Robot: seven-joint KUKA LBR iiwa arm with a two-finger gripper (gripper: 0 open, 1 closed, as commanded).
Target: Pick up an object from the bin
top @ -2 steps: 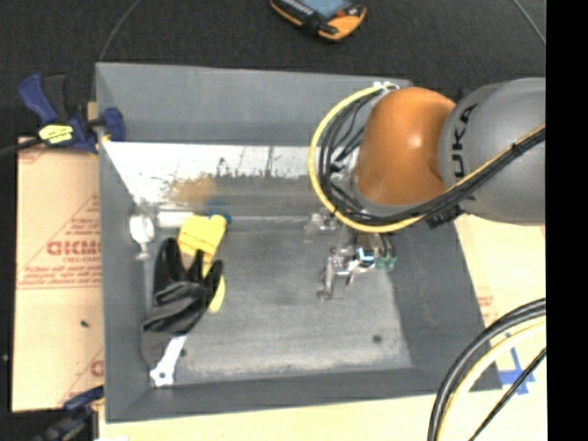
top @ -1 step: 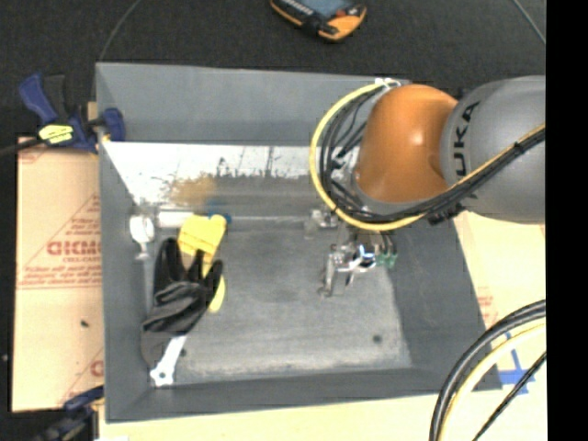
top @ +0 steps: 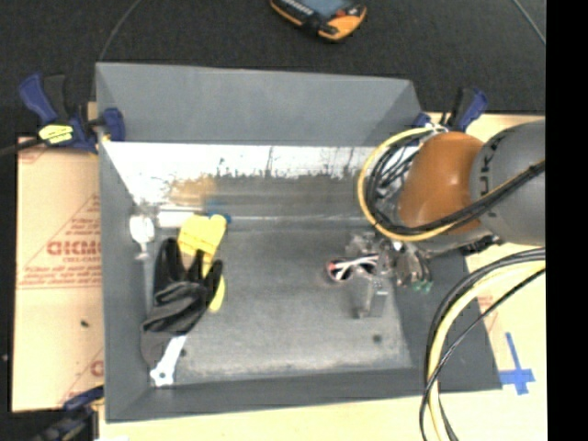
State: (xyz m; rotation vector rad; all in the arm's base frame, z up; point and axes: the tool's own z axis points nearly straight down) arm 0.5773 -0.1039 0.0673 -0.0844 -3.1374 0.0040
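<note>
My gripper (top: 367, 299) hangs low over the bare floor at the right side of the bin, with nothing seen in it. The loose things all lie far from it, at the bin's left end. A black and yellow work glove (top: 186, 278) lies crumpled there. The end of a metal wrench sticks out from under the glove, near the front left corner. A white tube-like thing (top: 147, 226) lies above the glove against the back left wall.
The arm with its orange cover and looped cables comes in over the bin's right rim. The bin's sloping walls close in on all sides of the floor.
</note>
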